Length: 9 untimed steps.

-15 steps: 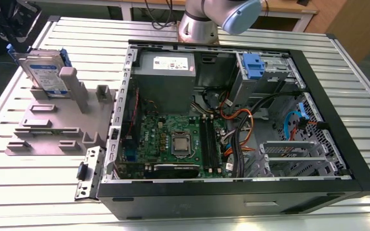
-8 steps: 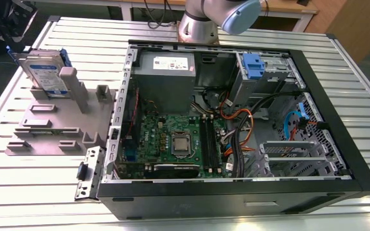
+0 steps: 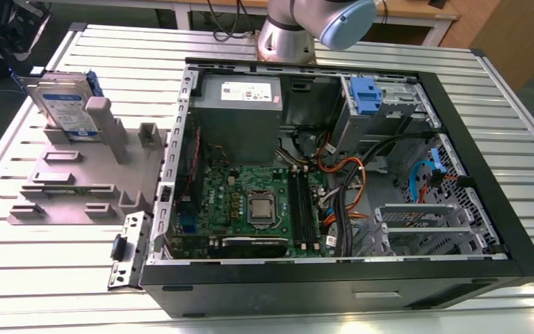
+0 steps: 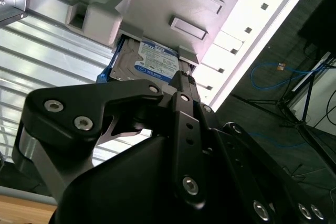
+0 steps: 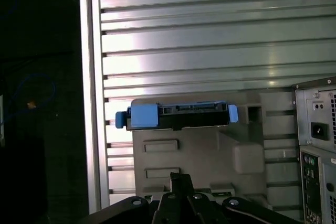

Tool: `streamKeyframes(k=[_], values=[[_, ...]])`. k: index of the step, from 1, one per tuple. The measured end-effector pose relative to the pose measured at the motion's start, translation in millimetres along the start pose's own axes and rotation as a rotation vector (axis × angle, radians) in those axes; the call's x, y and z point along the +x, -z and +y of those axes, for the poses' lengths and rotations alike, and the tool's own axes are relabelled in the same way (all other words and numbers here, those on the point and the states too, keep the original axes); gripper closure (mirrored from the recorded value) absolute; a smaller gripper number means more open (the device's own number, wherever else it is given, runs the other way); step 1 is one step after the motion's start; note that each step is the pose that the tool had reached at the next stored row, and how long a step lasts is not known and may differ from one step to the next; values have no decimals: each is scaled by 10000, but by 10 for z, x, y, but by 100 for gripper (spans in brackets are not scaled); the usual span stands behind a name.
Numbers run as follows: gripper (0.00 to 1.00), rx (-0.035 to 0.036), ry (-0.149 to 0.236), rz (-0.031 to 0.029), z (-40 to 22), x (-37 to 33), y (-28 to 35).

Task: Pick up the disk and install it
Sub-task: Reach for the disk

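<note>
On the grey stand (image 3: 81, 174) sits the white-and-blue-labelled disk (image 3: 63, 104).

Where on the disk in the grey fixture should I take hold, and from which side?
I'd take its upper edge across the two flat faces, coming down from above. The disk stands on edge in the grey fixture, whose posts crowd its lower part; the top with the blue carrier is clear.
</note>
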<state>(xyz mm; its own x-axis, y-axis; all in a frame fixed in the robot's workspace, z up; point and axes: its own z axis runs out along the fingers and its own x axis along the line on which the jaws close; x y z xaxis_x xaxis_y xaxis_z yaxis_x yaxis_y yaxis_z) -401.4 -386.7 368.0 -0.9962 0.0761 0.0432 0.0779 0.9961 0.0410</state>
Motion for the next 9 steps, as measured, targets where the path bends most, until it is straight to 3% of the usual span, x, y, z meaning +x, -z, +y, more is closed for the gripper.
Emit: streamKeyframes(k=[9], values=[[89,0,0,1,0,1,0]])
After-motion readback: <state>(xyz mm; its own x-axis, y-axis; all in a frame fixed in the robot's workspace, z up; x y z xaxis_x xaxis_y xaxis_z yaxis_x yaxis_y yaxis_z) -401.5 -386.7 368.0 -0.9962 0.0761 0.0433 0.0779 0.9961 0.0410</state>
